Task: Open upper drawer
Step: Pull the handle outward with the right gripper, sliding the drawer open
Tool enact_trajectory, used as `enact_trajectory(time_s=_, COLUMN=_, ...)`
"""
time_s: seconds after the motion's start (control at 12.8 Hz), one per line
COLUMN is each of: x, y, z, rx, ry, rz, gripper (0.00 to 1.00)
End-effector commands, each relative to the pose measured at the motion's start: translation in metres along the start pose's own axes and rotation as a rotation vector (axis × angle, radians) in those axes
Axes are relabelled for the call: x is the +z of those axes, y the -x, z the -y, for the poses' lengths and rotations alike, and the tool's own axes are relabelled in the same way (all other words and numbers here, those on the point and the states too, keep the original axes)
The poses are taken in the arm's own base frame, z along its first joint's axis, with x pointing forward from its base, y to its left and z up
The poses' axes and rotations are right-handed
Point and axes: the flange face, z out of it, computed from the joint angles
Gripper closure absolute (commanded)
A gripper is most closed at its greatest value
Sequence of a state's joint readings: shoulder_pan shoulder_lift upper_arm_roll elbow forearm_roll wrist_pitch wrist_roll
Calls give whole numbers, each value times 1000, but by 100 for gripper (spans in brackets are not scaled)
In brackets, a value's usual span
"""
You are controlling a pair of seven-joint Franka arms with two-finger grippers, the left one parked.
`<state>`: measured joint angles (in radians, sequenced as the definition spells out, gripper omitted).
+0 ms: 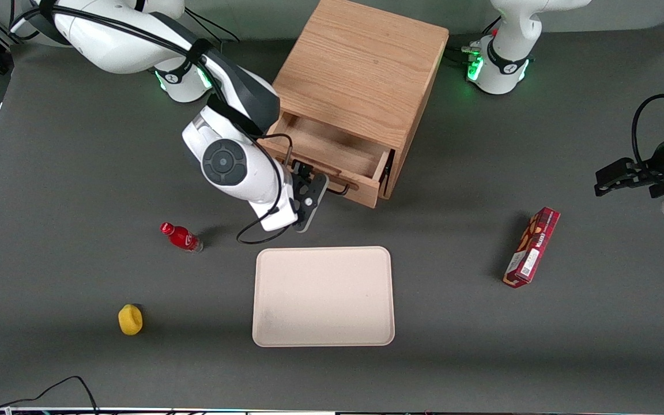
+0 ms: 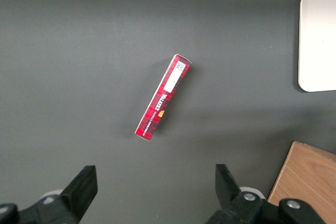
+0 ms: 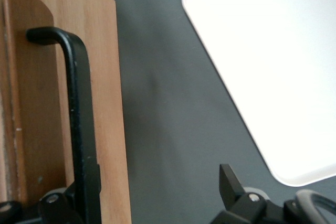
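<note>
The oak cabinet (image 1: 361,63) stands at the table's middle. Its upper drawer (image 1: 332,151) is pulled partway out, and its inside shows empty. The black wire bar handle (image 1: 340,190) runs along the drawer front. My right gripper (image 1: 310,190) is at the handle, in front of the drawer. In the right wrist view the gripper (image 3: 157,184) is open, its fingers wide apart. One finger lies against the handle (image 3: 79,119) on the drawer front (image 3: 107,103). The other finger (image 3: 229,179) hangs over bare table. The lower drawer is hidden under the upper one.
A cream tray (image 1: 323,297) lies nearer the front camera than the drawer; it also shows in the right wrist view (image 3: 273,61). A red bottle (image 1: 181,237) and a yellow object (image 1: 130,319) lie toward the working arm's end. A red box (image 1: 532,246) lies toward the parked arm's end.
</note>
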<state>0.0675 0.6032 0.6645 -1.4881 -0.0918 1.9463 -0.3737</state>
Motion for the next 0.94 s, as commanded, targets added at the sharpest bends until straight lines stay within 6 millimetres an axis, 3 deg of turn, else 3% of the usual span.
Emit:
enact_trajectory(time_s=0.0, x=-8, y=-1, z=-13, rx=-3, ry=6, rz=-46, gripper=0)
enact_trajectory(time_s=0.86, x=-35, y=20, z=-84, rx=68, ry=51, rz=-171, gripper=0)
